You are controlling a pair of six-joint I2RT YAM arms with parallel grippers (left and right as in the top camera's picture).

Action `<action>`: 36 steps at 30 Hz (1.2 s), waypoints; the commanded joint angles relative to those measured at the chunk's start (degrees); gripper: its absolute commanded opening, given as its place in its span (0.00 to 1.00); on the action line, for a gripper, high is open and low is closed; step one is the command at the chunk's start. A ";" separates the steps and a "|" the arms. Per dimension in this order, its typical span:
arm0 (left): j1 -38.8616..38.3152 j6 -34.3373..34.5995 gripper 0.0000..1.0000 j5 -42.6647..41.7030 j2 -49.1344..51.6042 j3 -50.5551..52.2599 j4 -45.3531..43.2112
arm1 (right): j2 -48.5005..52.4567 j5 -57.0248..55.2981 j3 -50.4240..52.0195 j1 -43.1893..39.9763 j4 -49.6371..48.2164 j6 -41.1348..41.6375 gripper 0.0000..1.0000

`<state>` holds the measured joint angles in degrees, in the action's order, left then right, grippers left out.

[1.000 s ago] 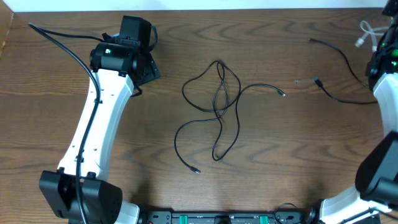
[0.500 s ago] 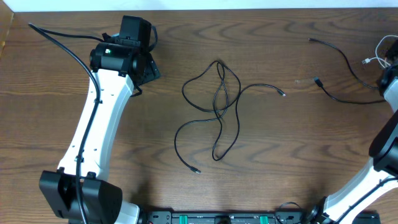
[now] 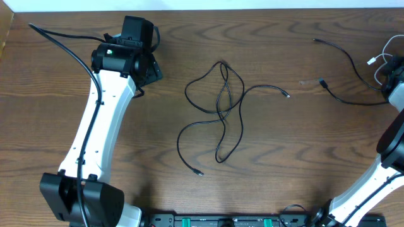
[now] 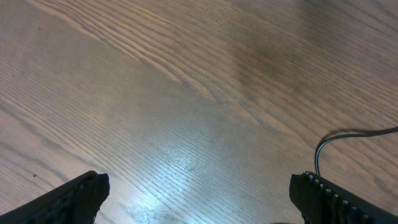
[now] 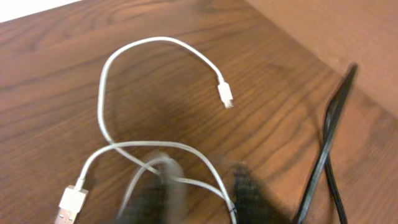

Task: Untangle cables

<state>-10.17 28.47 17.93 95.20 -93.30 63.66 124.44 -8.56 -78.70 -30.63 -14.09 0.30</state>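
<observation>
A black cable (image 3: 218,107) lies in tangled loops at the table's middle. A second black cable (image 3: 346,62) runs apart from it at the right. The white cable (image 3: 379,60) is at the far right edge; the right wrist view shows it looped (image 5: 124,59), with a small plug (image 5: 226,96) and a USB plug (image 5: 71,202). My right gripper (image 5: 208,193) is blurred, its fingers apart with a white strand crossing between them; overhead it (image 3: 392,68) sits over that cable. My left gripper (image 3: 146,68) is far left of the tangle, wide open (image 4: 199,199) over bare wood.
A black cord (image 5: 329,143) runs beside the right gripper's right finger. A thin dark cord (image 4: 348,137) curves in at the right of the left wrist view. The table's back edge (image 3: 252,9) is close behind the white cable.
The right arm moved right and toward the near side, lowering the white cable onto the table. Its jaws were shut and now stand apart. The left arm and both black cables stayed still.
</observation>
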 commanded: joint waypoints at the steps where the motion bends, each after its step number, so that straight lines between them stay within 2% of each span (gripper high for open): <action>1: 0.20 -0.31 0.98 0.76 -0.22 0.09 0.20 | 1.14 3.82 -0.74 -0.02 0.24 0.55 0.86; 2: 0.20 -0.31 0.98 0.76 -0.22 0.09 0.20 | 1.14 4.63 -0.74 -0.02 0.55 0.63 0.99; 6: 0.20 -0.31 0.98 0.76 -0.22 0.09 0.20 | 1.01 5.03 -0.74 -0.02 2.21 4.46 0.99; 10: 0.20 -0.31 0.98 0.76 -0.22 0.09 0.20 | -0.33 9.03 -0.74 0.11 3.23 4.42 0.99; 19: 0.20 -0.31 0.98 0.76 -0.22 0.09 0.20 | -6.54 10.36 -0.74 1.01 9.01 4.37 0.99; 27: 0.20 -0.31 0.98 0.76 -0.22 0.09 0.20 | -17.14 11.41 -0.74 2.67 11.30 4.02 0.99; 36: 0.20 -0.31 0.98 0.76 -0.22 0.09 0.20 | -23.21 26.80 -0.74 7.63 17.59 2.58 0.99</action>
<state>-10.17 28.47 17.93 95.20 -93.30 63.66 102.17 9.82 -78.76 -25.41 2.15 3.62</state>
